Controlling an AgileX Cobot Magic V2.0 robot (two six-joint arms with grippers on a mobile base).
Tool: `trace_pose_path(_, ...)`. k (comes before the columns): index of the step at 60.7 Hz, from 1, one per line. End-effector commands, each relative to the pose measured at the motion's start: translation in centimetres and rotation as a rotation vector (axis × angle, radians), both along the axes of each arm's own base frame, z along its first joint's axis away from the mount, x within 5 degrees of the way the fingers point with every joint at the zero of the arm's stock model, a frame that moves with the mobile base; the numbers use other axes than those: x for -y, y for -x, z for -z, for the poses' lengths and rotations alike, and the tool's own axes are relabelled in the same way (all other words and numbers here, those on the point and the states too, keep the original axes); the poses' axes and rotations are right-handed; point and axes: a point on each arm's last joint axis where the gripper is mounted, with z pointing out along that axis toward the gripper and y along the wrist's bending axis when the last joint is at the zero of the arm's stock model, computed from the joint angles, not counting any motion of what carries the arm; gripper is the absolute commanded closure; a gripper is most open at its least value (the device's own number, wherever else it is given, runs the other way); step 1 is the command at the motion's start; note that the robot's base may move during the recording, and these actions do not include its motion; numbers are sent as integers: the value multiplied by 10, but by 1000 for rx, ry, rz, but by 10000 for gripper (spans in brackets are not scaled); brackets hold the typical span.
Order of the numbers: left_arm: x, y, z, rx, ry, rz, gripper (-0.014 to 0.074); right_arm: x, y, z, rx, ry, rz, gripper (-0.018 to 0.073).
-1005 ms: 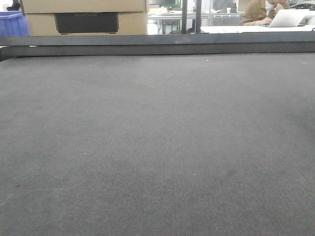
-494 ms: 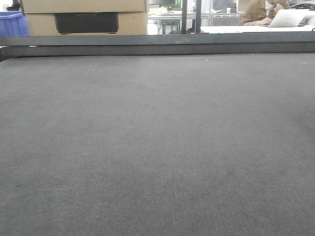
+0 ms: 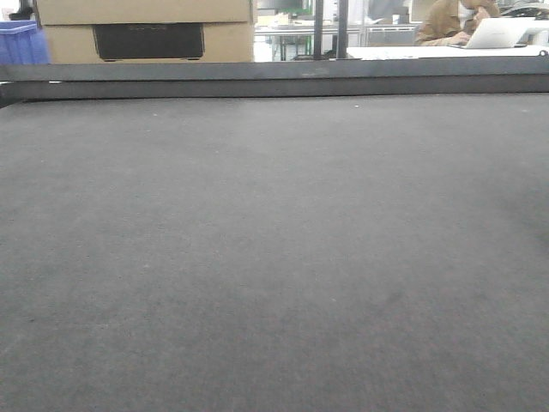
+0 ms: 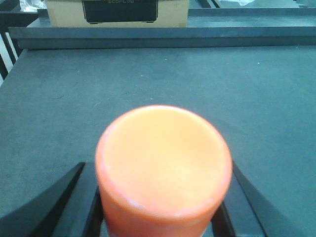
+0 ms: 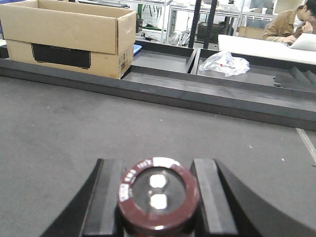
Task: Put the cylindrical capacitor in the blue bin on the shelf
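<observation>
Cylindrical capacitor (image 5: 159, 197) is pinched in the right gripper (image 5: 159, 195), pads on its round sides, long axis pointing back at the wrist cam, terminal end up. So right arm has it; left gripper (image 4: 163, 210) is clamped on an orange cylinder (image 4: 164, 163). Both over the felt table (image 5: 59, 128). Shelf not in view; a blue bin (image 3: 19, 43) shows far left beyond the table, can't tell if it's the target
</observation>
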Motion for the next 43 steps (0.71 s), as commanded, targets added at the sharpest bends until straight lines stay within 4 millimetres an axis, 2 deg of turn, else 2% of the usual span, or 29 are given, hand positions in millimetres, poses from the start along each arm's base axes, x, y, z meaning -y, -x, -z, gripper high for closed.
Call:
trace_pose_path(1, 1, 1, -3, 24, 11, 8, 708, 1, 1, -2, 30, 9, 6, 702)
trace_pose_path(43, 0, 4, -4, 32, 13, 8, 708, 1, 1, -2, 30, 9, 6, 702)
